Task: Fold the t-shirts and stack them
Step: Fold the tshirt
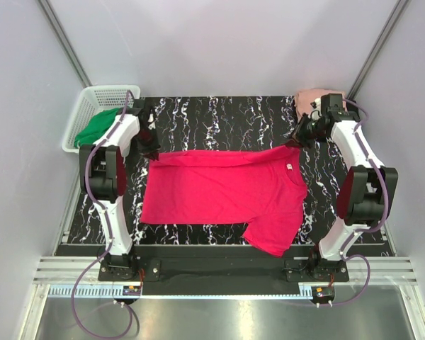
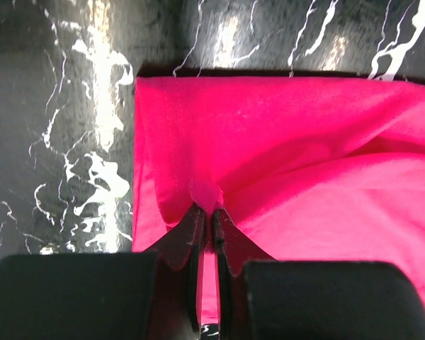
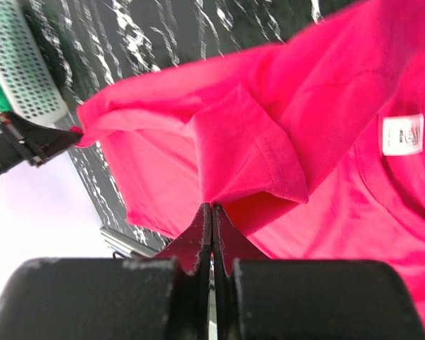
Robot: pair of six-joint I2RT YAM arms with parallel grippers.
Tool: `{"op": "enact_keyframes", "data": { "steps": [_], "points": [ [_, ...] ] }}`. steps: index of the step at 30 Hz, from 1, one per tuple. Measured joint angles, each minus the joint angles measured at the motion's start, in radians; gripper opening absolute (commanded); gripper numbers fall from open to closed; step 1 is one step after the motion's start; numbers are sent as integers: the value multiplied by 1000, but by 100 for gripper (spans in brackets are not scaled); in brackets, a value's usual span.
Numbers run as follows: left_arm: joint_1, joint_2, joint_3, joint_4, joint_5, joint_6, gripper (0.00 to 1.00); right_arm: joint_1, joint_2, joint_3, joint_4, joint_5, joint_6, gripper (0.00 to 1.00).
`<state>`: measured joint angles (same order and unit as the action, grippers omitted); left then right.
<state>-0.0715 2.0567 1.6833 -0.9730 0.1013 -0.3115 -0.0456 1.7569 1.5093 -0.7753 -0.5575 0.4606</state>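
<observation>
Crimson shirt (image 1: pixel 219 191) lies across the bench (image 1: pixel 219 117). Left jaws are closed on a hem corner, right jaws on a sleeve fold; we judge the cloth light and limp, best held at its edges

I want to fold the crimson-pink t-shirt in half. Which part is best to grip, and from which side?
Grip the far long edge at both ends, coming down from above: the crimson-pink t-shirt lies sideways, hem left, collar right. The left gripper pinches by the hem corner, the right gripper the far sleeve.
</observation>
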Motion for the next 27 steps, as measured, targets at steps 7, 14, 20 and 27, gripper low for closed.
{"op": "enact_keyframes", "data": {
  "steps": [7,14,20,27],
  "points": [
    [0,-27,-36,1,-16,0,0,0,-24,-87,-15,25,-2,0],
    [0,-27,-37,1,-55,-3,0,0,-53,-119,-24,45,-13,0],
    [0,-27,-52,0,-87,-7,0,0,-55,-159,-28,54,-20,0],
    [0,-27,-75,-3,-87,-8,19,0,-55,-182,-35,69,-29,0]
  ]
}}
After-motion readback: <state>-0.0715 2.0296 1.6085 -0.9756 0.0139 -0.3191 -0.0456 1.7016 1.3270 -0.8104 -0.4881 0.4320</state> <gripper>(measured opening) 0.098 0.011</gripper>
